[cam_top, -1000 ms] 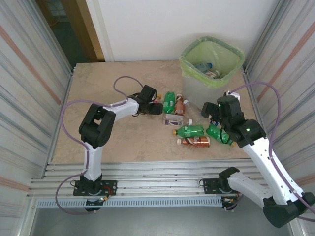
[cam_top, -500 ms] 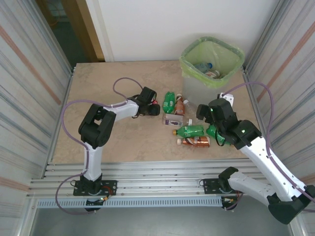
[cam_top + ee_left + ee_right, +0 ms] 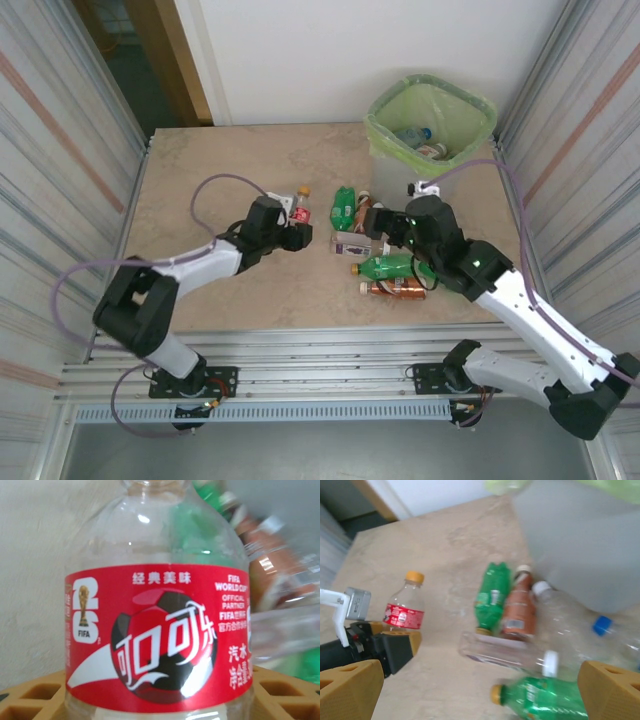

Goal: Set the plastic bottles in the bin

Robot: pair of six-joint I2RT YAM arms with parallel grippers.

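While the left gripper (image 3: pixel 298 228) clamps the base of an upright red-labelled bottle (image 3: pixel 300 207), the right gripper (image 3: pixel 385 228) hangs with its jaws spread wide over the heap of lying bottles (image 3: pixel 385 266). That heap, green, brown and clear, lies between the held bottle and the bin (image 3: pixel 400 178), just beside its near wall. Inside it, on the green liner (image 3: pixel 470 105), rest other bottles (image 3: pixel 425 146).

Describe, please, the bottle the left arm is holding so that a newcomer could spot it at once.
Start at the green-lined bin in the far right corner; a cluster of bottles lies in front of it. Left of that cluster, one clear bottle stands gripped between the left fingers. It alone is upright, with a red label and an orange cap.
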